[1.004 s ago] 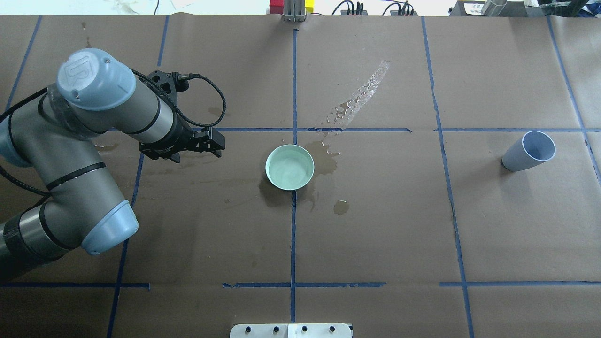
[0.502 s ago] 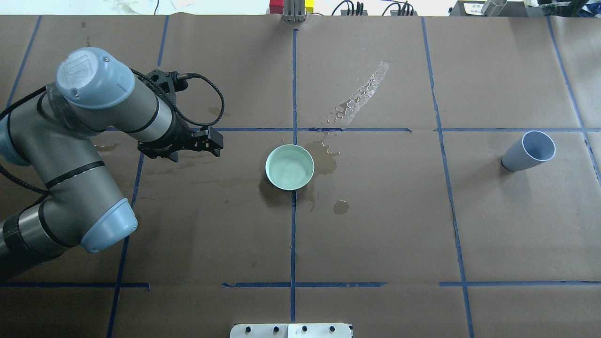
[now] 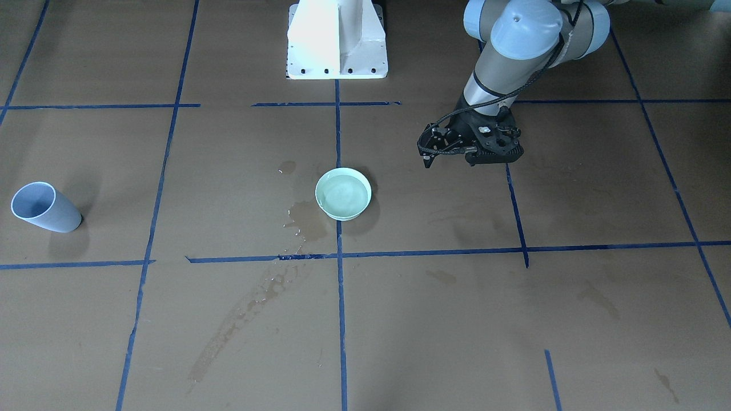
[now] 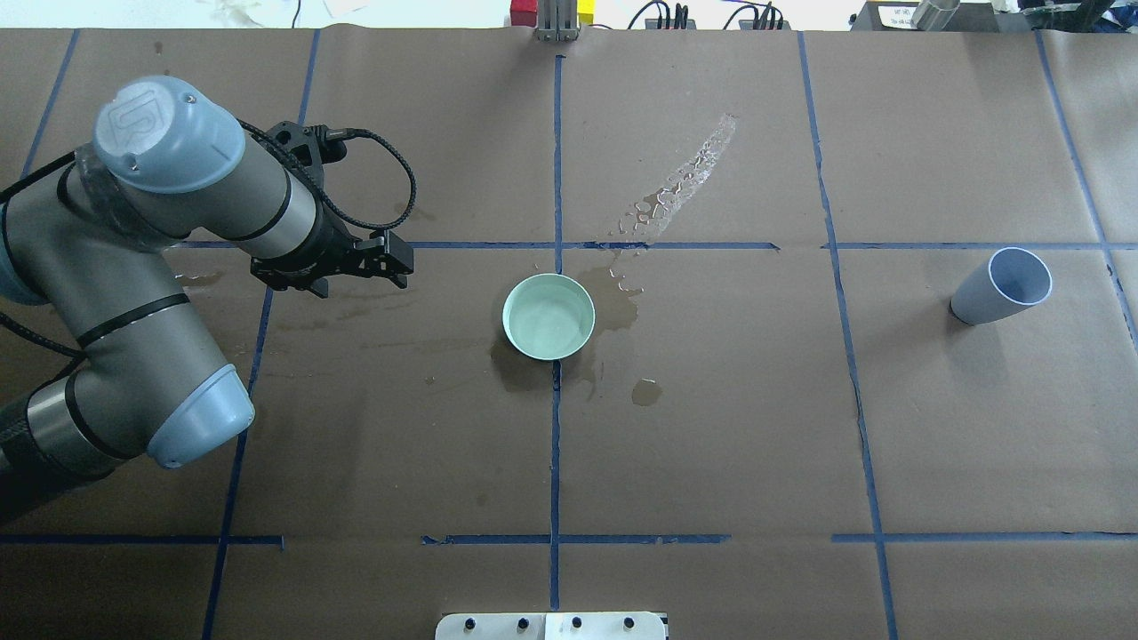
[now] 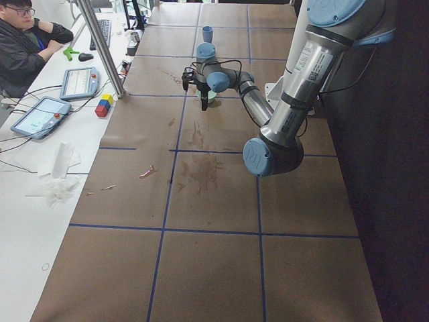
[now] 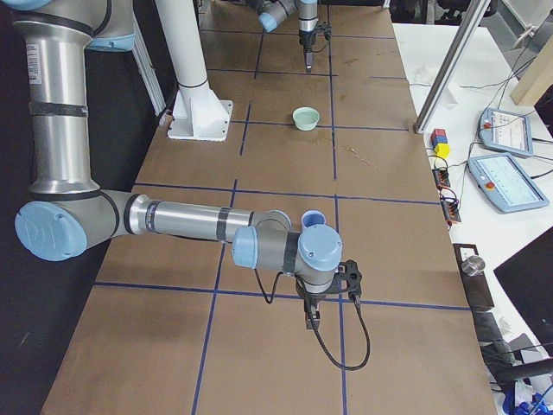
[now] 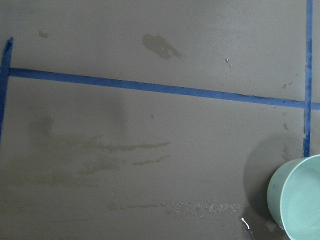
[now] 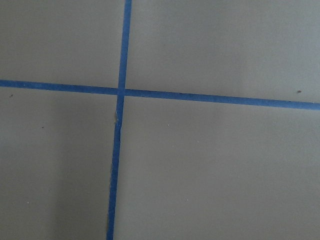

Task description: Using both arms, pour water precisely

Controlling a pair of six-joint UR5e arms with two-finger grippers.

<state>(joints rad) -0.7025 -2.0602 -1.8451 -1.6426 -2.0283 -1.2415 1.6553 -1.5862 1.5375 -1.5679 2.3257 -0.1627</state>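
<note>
Water (image 4: 548,322) sits in a pale green bowl (image 4: 507,317) at the centre of the worktop (image 4: 711,444). More lies spilled: wet patches touching the bowl, and a droplet streak (image 4: 685,182) beyond it.

Left claw (image 4: 398,260) hangs over the worktop on the robot's left, a short way from the bowl. Fingers apart.

Right claw (image 6: 311,322) is high over brown paper near a tape cross (image 8: 120,91). It is open.

Grey-blue cup (image 4: 1000,289) stands upright at the far right.
</note>
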